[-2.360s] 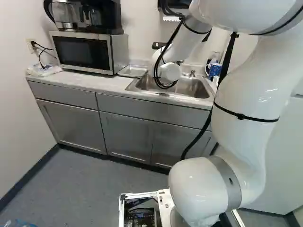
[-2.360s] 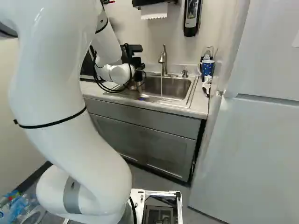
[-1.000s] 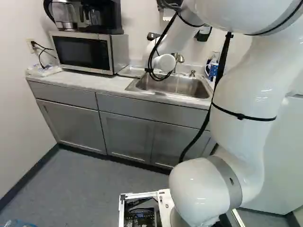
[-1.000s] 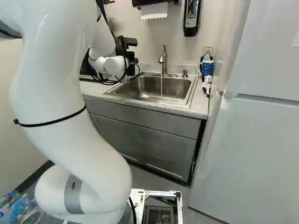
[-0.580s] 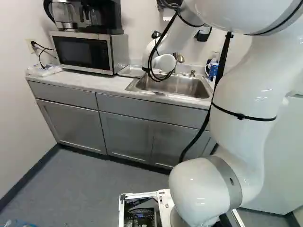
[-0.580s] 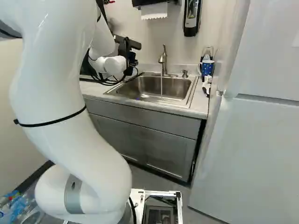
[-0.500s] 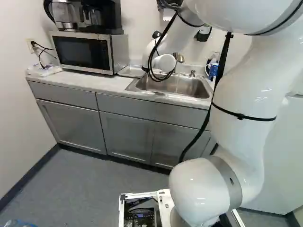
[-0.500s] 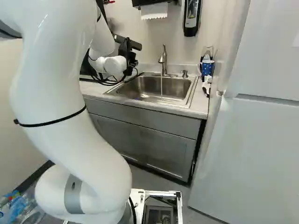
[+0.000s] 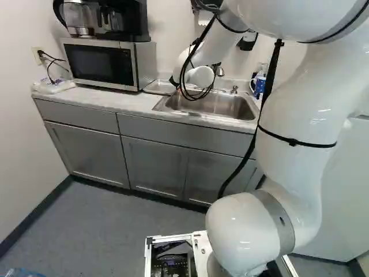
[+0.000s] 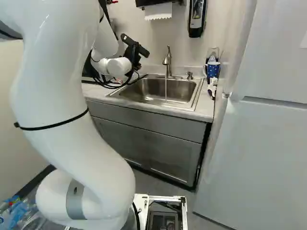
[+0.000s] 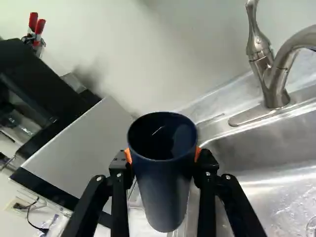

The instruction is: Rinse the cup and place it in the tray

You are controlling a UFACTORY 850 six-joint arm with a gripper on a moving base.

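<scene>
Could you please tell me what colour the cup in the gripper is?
Dark blue; the wrist view shows it best.

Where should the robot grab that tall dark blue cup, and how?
I'd pinch the tall dark blue cup just below its rim, from opposite sides, as the black gripper does: it's round, with no handle showing, and looks narrower towards its base.

Coffee maker (image 9: 128,20) on microwave (image 9: 98,63); tray (image 9: 161,87) between microwave and sink (image 9: 230,107).
</scene>
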